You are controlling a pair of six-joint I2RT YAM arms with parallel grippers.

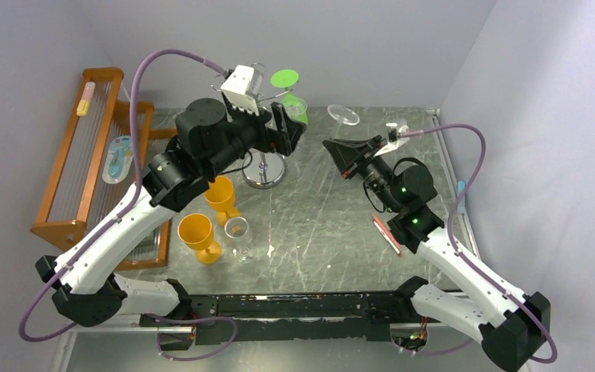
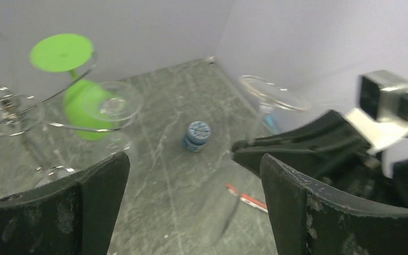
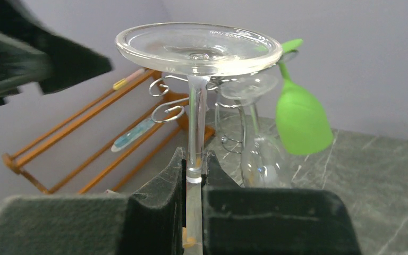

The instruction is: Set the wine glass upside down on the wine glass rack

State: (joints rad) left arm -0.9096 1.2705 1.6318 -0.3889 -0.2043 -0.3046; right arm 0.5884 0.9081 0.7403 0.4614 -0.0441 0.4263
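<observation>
Tabletop (image 1: 325, 225), 7 o'clock: two orange goblets (image 1: 198, 235), with a small clear glass (image 1: 238, 231) beside them.
4 o'clock: red stick-like item (image 1: 386, 235).
2 o'clock: right pincer (image 3: 194, 178) clamped on the stem of the wine glass (image 3: 197, 48), foot uppermost.
12 o'clock: left pincer (image 2: 194, 159), fingers wide apart, between that glass and the wine glass rack (image 1: 264, 172). A green glass (image 1: 290, 93) and a clear one (image 3: 257, 154) hang inverted there.
9 o'clock: wooden rack (image 1: 60, 167).

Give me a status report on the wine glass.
Left hand open, empty. Right hand shut on wine glass stem, foot up. Green glass hangs on rack.
</observation>
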